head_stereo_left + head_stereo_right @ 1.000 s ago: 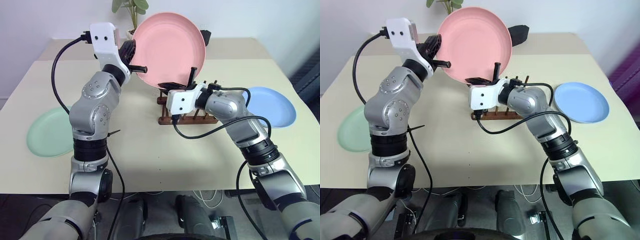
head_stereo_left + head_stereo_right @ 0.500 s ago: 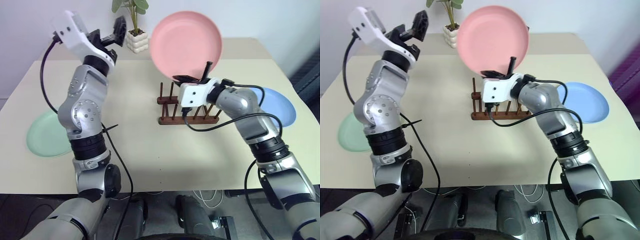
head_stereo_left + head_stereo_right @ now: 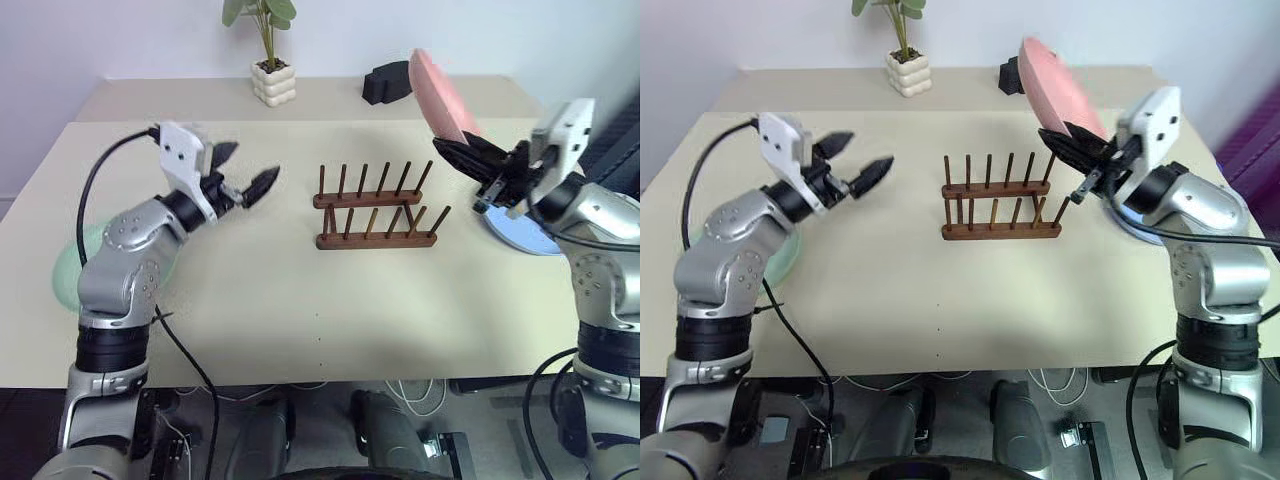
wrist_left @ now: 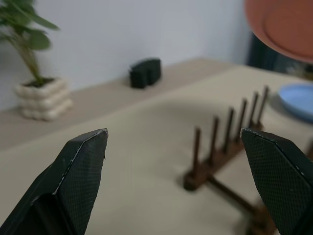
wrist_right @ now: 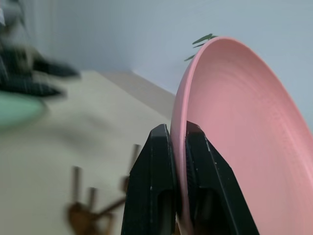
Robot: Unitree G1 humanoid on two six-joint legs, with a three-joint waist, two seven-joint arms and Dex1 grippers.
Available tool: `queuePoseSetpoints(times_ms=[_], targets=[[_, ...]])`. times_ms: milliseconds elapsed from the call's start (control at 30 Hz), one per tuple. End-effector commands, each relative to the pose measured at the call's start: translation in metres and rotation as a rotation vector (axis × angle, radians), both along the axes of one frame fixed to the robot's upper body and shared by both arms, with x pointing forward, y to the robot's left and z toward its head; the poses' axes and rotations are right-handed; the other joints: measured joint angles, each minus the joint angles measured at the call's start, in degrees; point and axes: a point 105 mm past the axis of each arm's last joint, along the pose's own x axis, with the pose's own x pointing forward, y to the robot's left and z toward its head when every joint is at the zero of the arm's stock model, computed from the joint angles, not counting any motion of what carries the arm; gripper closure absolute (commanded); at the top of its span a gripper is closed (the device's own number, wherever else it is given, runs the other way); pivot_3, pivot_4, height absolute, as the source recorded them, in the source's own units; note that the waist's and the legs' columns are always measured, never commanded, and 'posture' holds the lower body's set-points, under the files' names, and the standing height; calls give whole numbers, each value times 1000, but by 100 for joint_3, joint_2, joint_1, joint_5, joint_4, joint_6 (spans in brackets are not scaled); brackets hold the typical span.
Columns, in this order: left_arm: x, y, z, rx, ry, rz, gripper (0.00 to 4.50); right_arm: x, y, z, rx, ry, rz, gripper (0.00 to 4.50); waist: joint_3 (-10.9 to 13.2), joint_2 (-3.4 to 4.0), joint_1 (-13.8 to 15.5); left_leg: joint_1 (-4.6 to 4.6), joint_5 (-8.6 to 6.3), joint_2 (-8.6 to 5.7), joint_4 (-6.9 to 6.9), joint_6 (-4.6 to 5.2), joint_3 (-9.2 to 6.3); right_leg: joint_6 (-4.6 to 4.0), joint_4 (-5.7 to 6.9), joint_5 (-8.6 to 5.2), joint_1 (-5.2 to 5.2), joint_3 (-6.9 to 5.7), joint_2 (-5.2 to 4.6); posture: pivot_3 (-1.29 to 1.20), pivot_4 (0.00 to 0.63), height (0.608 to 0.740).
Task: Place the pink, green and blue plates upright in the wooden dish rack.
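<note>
1. Lying flat at the far left edge of the table (image 3: 300,330), the green plate (image 3: 70,275) sits partly hidden behind my left arm.
2. My left gripper (image 3: 247,172) hovers over the table left of the rack, fingers spread wide with nothing between them.
3. A small potted plant (image 3: 268,60) in a white knobbly pot stands at the far side, behind and between my left gripper and the rack.
4. The wooden dish rack (image 3: 375,208) stands mid-table with every peg bare; no plate is in it.
5. A black block (image 3: 388,82) rests far back, right of the plant.
6. My right gripper (image 5: 177,142) is up in the air right of the rack, fingers pinching the rim of the pink plate (image 3: 440,95), which is seen nearly edge-on, tilted above the rack's right end and clear of it.
7. The blue plate (image 3: 520,230) lies flat at the right, under my right hand.
8. I can read no writing, label or brand on anything.
</note>
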Motion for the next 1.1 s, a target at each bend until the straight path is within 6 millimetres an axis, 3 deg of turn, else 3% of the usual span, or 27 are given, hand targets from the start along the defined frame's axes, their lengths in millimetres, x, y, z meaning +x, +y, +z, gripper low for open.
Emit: queuePoseSetpoints(times_ms=[33, 433, 700, 1100], targets=[[-19, -7, 5, 28, -45, -126, 35, -17, -3, 26, 196, 12, 77, 4500, 0, 0, 4, 0, 0, 1, 0, 0, 1, -1, 0, 0, -1, 1, -1, 0, 150, 733], [-41, -18, -32, 106, 65, -247, 35, -21, 4, 35, 506, 130, 176, 4500, 1, 2, 4, -5, -1, 4, -1, 2, 6, 0, -2, 0, -6, 4, -2, 0, 150, 733], [-52, -29, -31, 72, 70, -305, 35, -12, -1, 27, 558, 173, 139, 4500, 1, 2, 1, -7, -1, 5, -2, 3, 7, 0, -3, -1, -8, 4, 0, 0, 150, 733], [-52, -32, -31, 73, 76, -312, 35, -2, -11, 6, 628, 266, 89, 4500, 1, 2, 0, -7, -1, 5, -2, 4, 8, 0, -3, -1, -8, 4, 2, 0, 150, 733]])
